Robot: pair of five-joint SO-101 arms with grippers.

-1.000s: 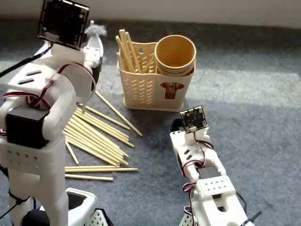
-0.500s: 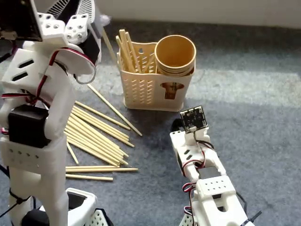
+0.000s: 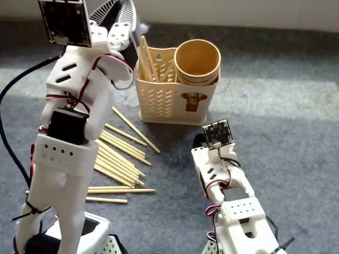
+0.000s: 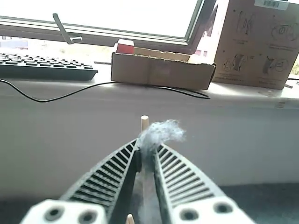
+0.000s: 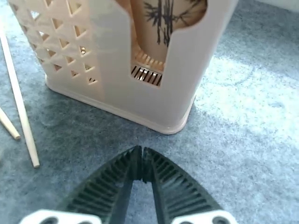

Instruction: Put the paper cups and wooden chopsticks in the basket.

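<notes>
High beside the basket, the left end effector pinches one wooden chopstick, while the right end effector sits pressed together.

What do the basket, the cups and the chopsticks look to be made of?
Basket: likely moulded plastic, cream and smooth, with punched triangular holes. Cups: probably paper, tan and matt, with a thin rolled rim, stacked. Chopsticks: apparently bare pale wood, matt, with no visible coating.
</notes>
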